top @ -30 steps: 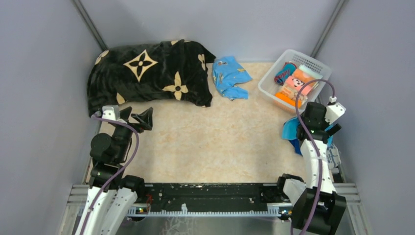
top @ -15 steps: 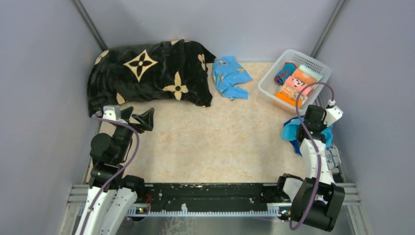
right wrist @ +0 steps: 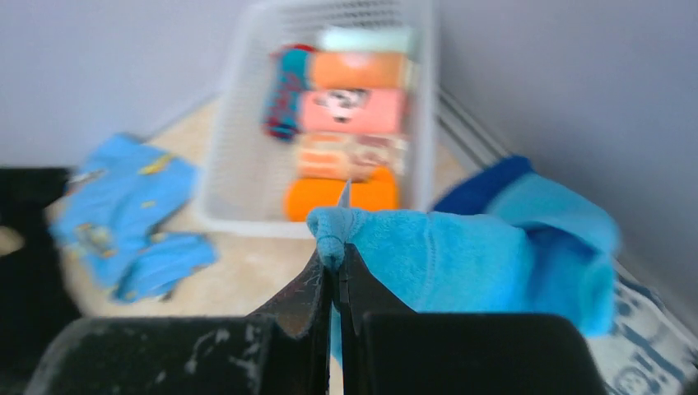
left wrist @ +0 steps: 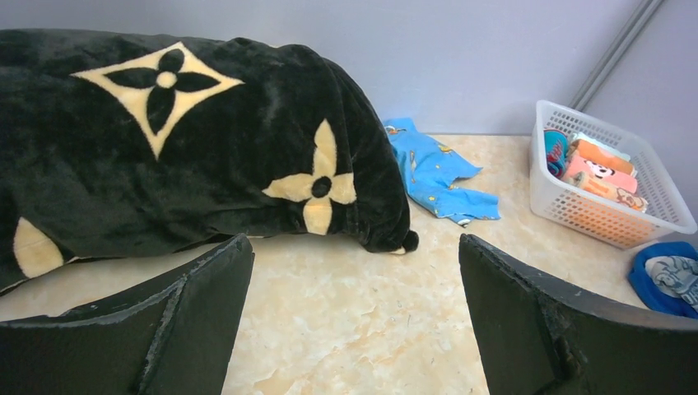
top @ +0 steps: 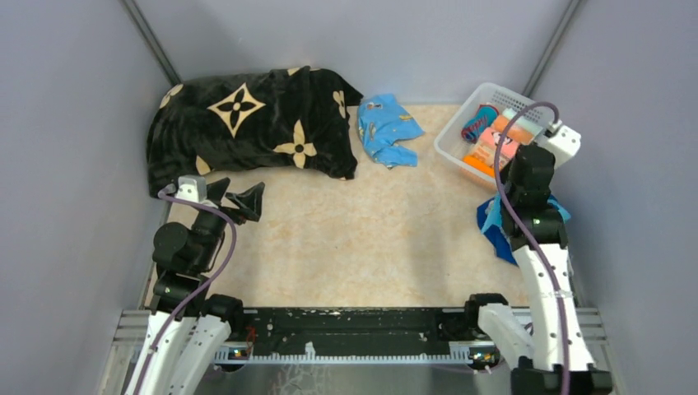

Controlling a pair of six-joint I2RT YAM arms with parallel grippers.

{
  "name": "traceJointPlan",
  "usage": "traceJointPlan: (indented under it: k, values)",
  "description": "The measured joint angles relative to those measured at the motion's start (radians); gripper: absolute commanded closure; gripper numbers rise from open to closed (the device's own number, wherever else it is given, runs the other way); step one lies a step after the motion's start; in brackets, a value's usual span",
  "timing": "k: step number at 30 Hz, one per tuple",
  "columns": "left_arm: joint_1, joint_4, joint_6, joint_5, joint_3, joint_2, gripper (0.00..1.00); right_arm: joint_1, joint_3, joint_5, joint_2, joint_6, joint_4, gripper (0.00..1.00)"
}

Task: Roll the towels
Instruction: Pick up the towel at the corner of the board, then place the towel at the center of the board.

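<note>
My right gripper [right wrist: 336, 265] is shut on a pinched corner of the small turquoise towel [right wrist: 461, 247] and holds it up off the table at the right side. Below it lie the royal-blue towel [right wrist: 487, 183] and the white towel with dark-blue print [right wrist: 650, 346]. In the top view this pile [top: 500, 239] sits by the right wall, partly hidden by the right arm. My left gripper [left wrist: 354, 313] stands open over bare table at the near left, nothing between its fingers.
A black blanket with cream flowers [top: 247, 123] fills the back left. A light-blue printed garment [top: 387, 127] lies beside it. A white basket [top: 451, 146] of rolled cloths stands at the back right. Grey walls close in three sides.
My right gripper has shut on the turquoise towel's corner, then risen and moved towards the basket with it. The left arm has barely shifted.
</note>
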Motion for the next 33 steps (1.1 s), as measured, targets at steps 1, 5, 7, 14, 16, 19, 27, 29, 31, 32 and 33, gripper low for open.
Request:
traceJointPlan:
  k: [1, 5, 7, 14, 16, 19, 27, 29, 31, 32, 33]
  values:
    - [0.000, 0.000, 0.000, 0.004, 0.000, 0.000, 0.01, 0.065, 0.056, 0.011, 0.005, -0.010, -0.018, 1.00]
    - [0.000, 0.001, 0.001, 0.024, 0.000, 0.002, 0.01, 0.339, 0.295, 0.079, 0.052, -0.057, -0.087, 1.00]
    - [0.000, 0.001, 0.001, 0.035, 0.000, 0.003, 0.01, 0.500, 0.407, 0.128, 0.102, -0.087, -0.114, 1.00]
    - [0.000, 0.003, 0.001, 0.062, 0.000, 0.006, 0.01, 0.938, 0.688, 0.233, 0.393, -0.196, -0.142, 1.00]
    - [0.000, 0.003, 0.001, 0.069, 0.000, 0.008, 0.01, 0.995, 0.733, 0.207, 0.511, -0.222, -0.121, 1.00]
    - [0.000, 0.004, 0.001, 0.080, 0.000, 0.015, 0.01, 1.036, 0.784, 0.134, 0.668, -0.246, -0.113, 0.90]
    - [0.000, 0.002, 0.001, 0.095, 0.000, 0.059, 0.01, 1.093, 1.068, -0.124, 1.080, -0.275, -0.126, 0.42]
    - [0.000, -0.002, 0.000, 0.098, 0.001, 0.076, 0.01, 1.096, 1.066, -0.153, 1.096, -0.285, -0.156, 0.40]
    - [0.000, -0.005, -0.002, 0.098, 0.004, 0.098, 0.01, 1.094, 1.028, -0.168, 1.081, -0.294, -0.154, 0.39]
    - [0.000, -0.009, -0.004, 0.097, 0.007, 0.112, 0.01, 1.091, 0.993, -0.174, 1.065, -0.296, -0.145, 0.39]
    - [0.000, -0.014, -0.009, 0.094, 0.011, 0.126, 0.01, 1.085, 0.929, -0.188, 1.035, -0.296, -0.132, 0.39]
